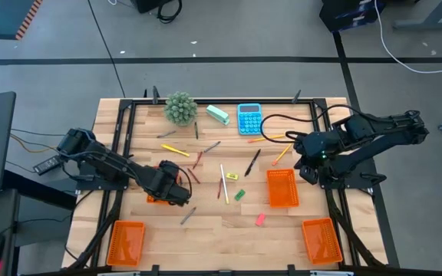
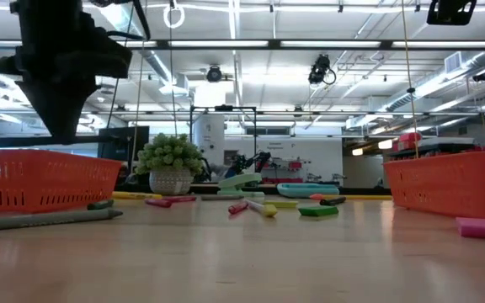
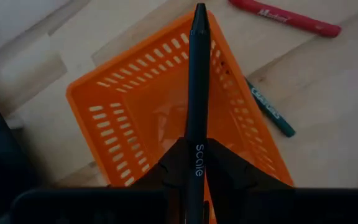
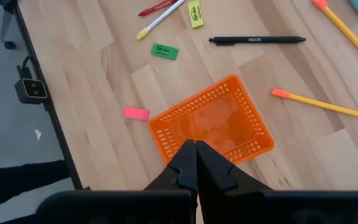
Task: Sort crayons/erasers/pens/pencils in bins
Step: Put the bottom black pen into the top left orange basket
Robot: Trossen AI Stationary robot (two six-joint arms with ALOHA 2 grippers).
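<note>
Wooden tabletop carries scattered stationery. Left gripper, fingers clamped on a black pen, hovers above an orange bin near the left edge, probably poised to drop it there. Right gripper waits, fingers together, over another bin.

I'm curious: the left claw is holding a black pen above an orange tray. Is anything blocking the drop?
Nothing visible. The left gripper holds the black pen directly over the orange bin, which looks empty inside; other sticks lie outside it.
</note>
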